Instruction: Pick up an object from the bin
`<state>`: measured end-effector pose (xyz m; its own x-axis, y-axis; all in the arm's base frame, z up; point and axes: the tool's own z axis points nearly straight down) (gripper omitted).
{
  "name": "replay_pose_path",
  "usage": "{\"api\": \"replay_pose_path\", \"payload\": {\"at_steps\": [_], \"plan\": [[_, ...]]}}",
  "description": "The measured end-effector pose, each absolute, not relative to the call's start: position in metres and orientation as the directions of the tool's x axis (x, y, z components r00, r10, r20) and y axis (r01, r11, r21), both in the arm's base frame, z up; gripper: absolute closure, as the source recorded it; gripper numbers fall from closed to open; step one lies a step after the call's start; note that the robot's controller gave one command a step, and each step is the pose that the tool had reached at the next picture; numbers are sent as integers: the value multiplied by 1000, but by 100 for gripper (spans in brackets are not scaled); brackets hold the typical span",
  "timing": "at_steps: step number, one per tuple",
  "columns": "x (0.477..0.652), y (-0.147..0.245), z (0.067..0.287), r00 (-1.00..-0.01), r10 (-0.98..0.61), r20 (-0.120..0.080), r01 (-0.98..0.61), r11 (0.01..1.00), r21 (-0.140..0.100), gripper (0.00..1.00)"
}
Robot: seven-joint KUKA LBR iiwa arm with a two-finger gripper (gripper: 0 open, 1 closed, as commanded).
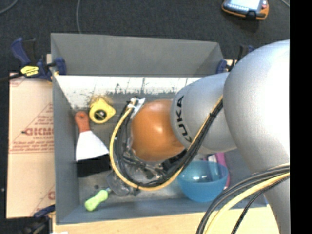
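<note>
The gripper (127, 178) is hanging low beneath the arm's orange cover (153, 130), near the front wall of the bin (62, 179) (spread or pinched, I cannot tell). A small lime-green piece (96, 200) is lying nearest, toward the front-left corner, with its long axis slanting up toward the gripper. A black block (92, 167) is sitting beside it.

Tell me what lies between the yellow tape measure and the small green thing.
In the camera view, a white wedge-shaped piece with an orange handle, then a black block below it.
</note>
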<state>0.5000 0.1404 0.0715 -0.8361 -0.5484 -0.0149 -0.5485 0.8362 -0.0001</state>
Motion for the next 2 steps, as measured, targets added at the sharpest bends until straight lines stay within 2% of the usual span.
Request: {"api": "replay_pose_path", "payload": {"at_steps": [1, 2], "plan": [[498, 139, 112, -837, -547, -8, -547, 837, 1, 100], [499, 139, 134, -838, -545, -9, -545, 838, 0, 100]]}}
